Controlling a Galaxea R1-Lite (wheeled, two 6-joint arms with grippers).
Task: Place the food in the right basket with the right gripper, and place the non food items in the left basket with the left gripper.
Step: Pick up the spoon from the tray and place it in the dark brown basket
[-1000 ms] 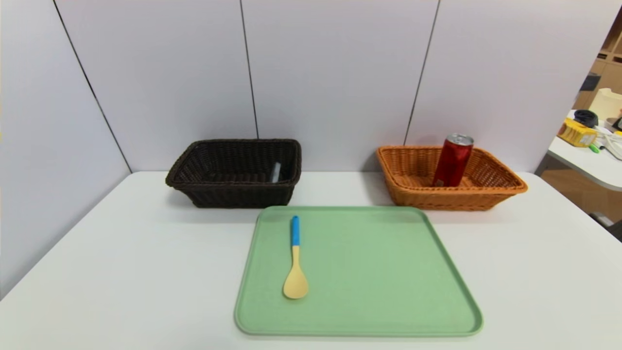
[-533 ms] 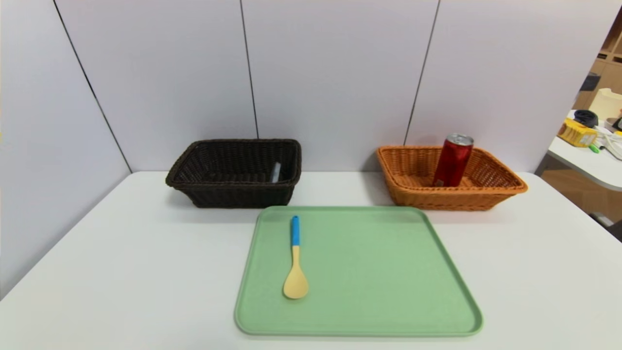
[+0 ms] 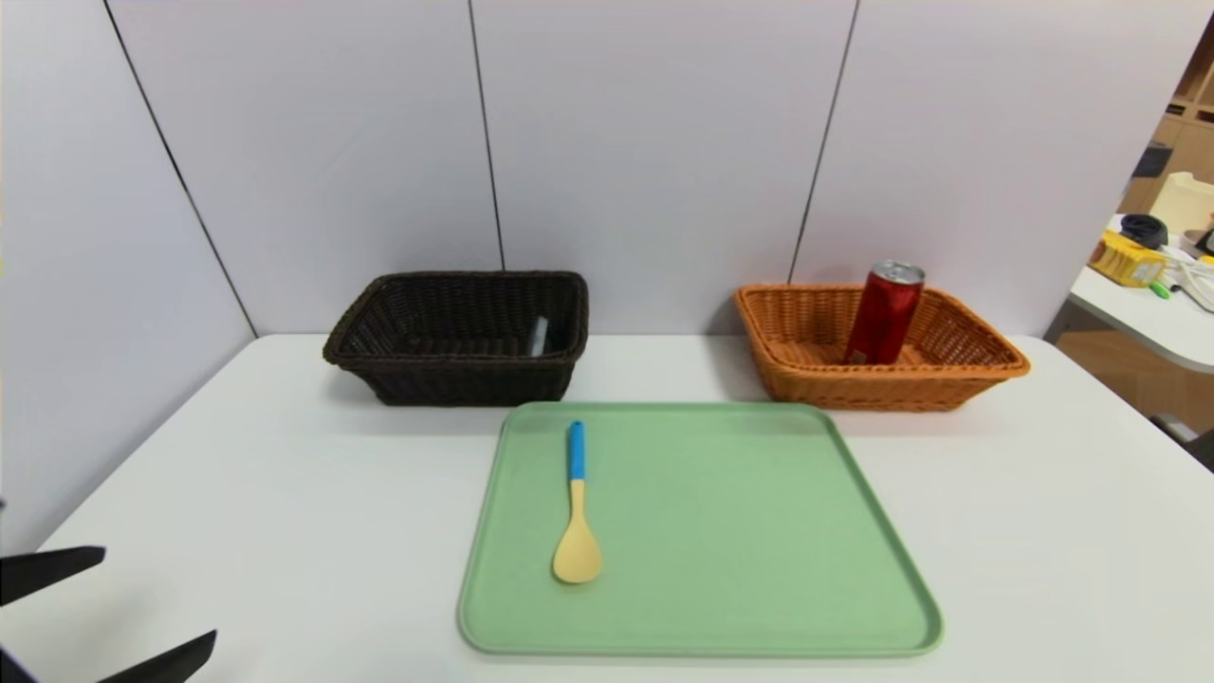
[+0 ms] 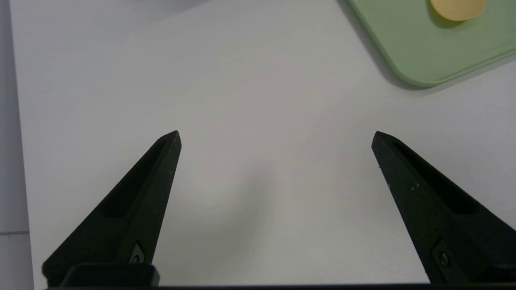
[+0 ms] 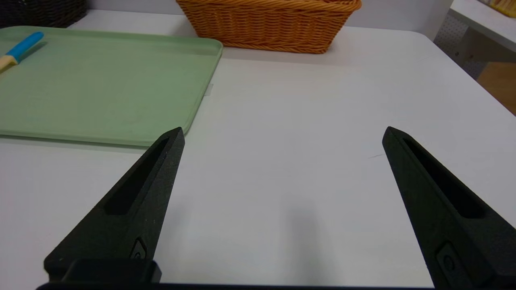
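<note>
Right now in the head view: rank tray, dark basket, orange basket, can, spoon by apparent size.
1. Tray, clearly largest.
2-3. Orange basket and dark basket: look alike, the orange one slightly wider; unranked.
4-5. Spoon and can: unsure. The spoon is longer but thin and nearer; the can is thicker.

The tray (image 3: 721,531) is pale green. The spoon (image 3: 577,512) has a yellow bowl and a blue handle end. The left basket (image 3: 455,375) is dark brown weave; the right basket (image 3: 948,375) is orange-tan weave. The can (image 3: 884,318) is red, silver-topped. The table (image 3: 285,493) is white. Both grippers (image 4: 276,135) (image 5: 282,131) are black.
</note>
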